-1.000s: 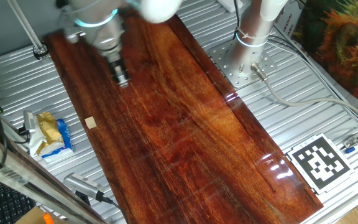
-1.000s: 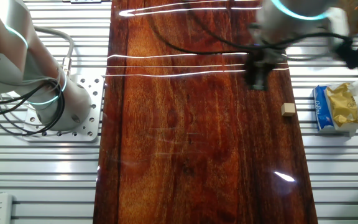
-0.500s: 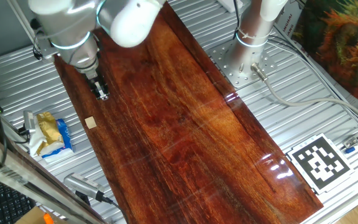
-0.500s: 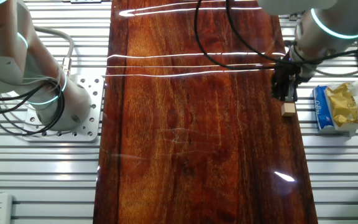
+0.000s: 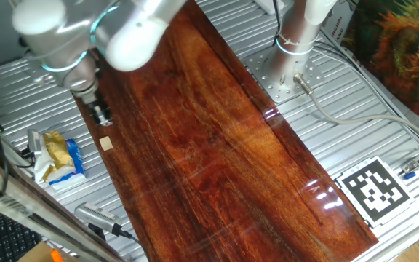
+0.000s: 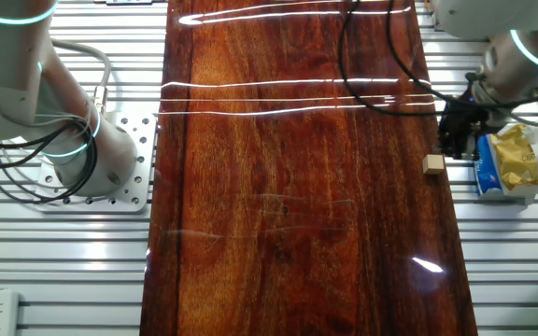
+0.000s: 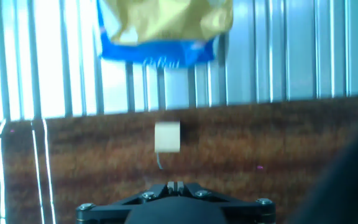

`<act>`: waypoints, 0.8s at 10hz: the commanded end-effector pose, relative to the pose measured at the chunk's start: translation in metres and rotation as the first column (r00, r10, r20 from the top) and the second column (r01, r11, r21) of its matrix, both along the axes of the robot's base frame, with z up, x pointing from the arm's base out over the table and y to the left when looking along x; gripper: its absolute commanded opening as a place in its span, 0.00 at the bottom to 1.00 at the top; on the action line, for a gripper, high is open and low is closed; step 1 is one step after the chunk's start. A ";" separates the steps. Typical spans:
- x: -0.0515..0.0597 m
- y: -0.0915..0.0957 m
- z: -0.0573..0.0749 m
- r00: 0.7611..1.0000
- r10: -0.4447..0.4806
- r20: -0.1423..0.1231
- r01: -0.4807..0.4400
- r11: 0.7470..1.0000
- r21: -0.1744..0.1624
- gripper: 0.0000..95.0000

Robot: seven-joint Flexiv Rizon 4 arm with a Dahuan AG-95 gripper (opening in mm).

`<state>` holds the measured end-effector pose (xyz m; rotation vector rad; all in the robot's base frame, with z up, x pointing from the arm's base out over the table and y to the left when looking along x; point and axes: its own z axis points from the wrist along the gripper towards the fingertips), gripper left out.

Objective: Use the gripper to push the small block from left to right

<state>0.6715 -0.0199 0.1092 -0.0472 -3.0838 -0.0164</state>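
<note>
The small block (image 5: 106, 143) is a tiny pale tan cube near the left edge of the dark wooden board (image 5: 224, 153). My gripper (image 5: 102, 114) hangs just behind it, a short gap away, not touching. In the other fixed view the gripper (image 6: 453, 140) is just above and right of the block (image 6: 433, 164). In the hand view the block (image 7: 167, 136) lies straight ahead of the gripper (image 7: 176, 186). The jaws are together and hold nothing.
A yellow, white and blue packet (image 5: 58, 156) lies on the ribbed metal table just past the board's edge, close to the block; it also shows in the other views (image 6: 507, 163) (image 7: 163, 28). A white upright post with cables (image 5: 297, 29) stands at the back. A black-and-white marker tag (image 5: 375, 188) lies at the right.
My gripper has moved across the board toward its left edge and now stands close beside the block. The block has not moved.
</note>
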 end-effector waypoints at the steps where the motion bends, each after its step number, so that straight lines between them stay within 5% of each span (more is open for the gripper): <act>1: 0.010 0.000 -0.004 1.000 -0.004 0.003 0.004 1.000 -0.006 0.00; 4: 0.030 0.001 -0.026 1.000 0.002 0.010 -0.002 1.000 -0.015 0.00; 8: 0.052 0.002 -0.027 1.000 0.003 0.008 -0.003 1.000 -0.019 0.00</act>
